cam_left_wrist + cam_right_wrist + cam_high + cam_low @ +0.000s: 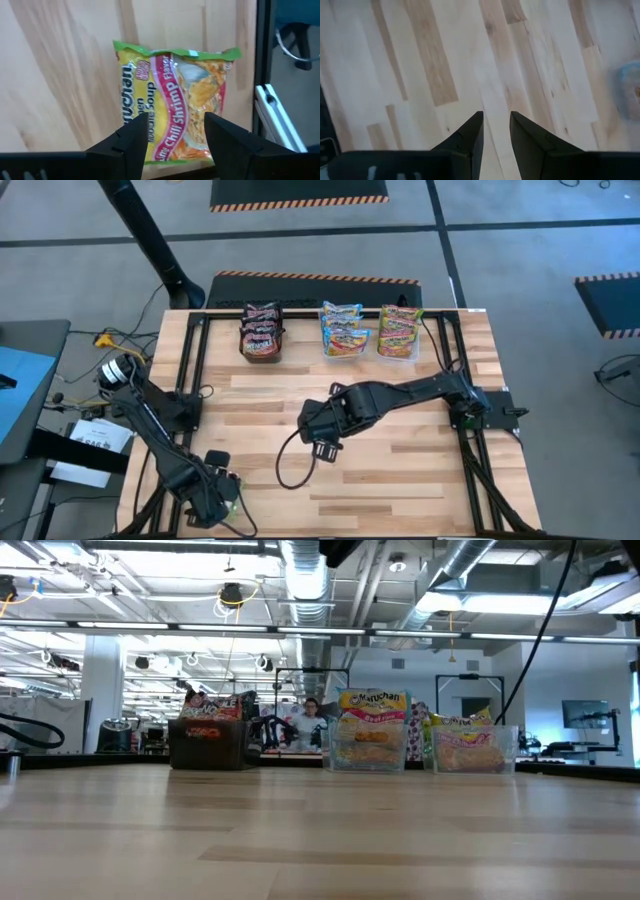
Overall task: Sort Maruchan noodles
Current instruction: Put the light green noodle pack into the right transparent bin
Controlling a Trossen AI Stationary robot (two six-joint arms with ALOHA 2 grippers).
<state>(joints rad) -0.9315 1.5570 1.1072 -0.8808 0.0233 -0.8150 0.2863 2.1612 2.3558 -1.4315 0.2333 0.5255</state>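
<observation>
One Maruchan noodles packet (172,100), green-edged and yellow, lies flat on the wood at the table's near left corner. My left gripper (176,119) (222,492) points down over it, open, with both fingers in front of the packet's face. In the high view the gripper hides the packet. My right gripper (496,114) (322,450) hangs over the bare middle of the table, with a narrow gap and nothing between its fingers. At the far edge, more packets stand in a black box (262,335) and two clear tubs (343,330) (400,332). My left gripper comes at the packet from above, its open fingers (135,137) over the packet's printed face (170,135) near one short end. I cannot tell whether the tips touch the wrapper. The packet lies flat on the table.
A black frame rail (262,75) runs close beside the packet at the table's edge. A dark cable loop (290,470) hangs over the wood from my right arm. The box (210,735) and tubs (372,740) (470,748) line the far edge, with bare wood between them and the near edge.
</observation>
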